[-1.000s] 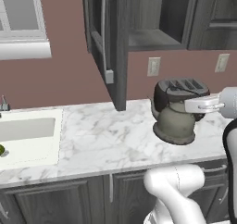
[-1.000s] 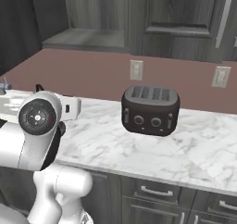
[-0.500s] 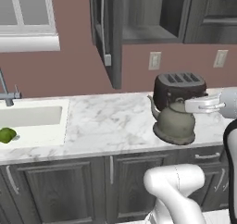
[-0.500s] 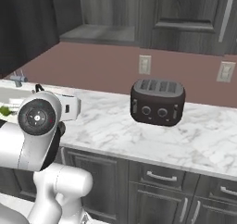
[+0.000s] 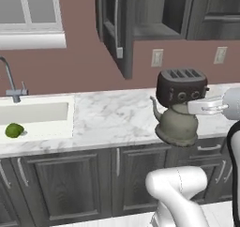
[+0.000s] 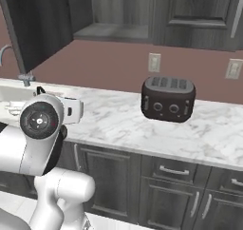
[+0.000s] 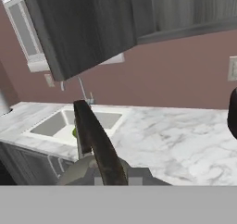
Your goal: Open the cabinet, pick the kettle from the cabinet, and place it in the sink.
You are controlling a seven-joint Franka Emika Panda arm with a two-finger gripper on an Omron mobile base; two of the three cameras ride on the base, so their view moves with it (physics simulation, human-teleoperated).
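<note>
Your gripper [image 5: 190,107] stayed clenched on the kettle [image 5: 176,126] handle; the base shifted, bringing the sink [image 5: 70,120] nearer.

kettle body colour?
Dull grey-green metal; the kettle shows best in the left base view.

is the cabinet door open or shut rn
Open. The cabinet door swings out toward the room in the left base view, baring the shelf inside; the right base view shows the same.

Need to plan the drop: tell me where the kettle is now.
In the left base view the kettle hangs from the gripper in front of the toaster, well right of the sink.
</note>
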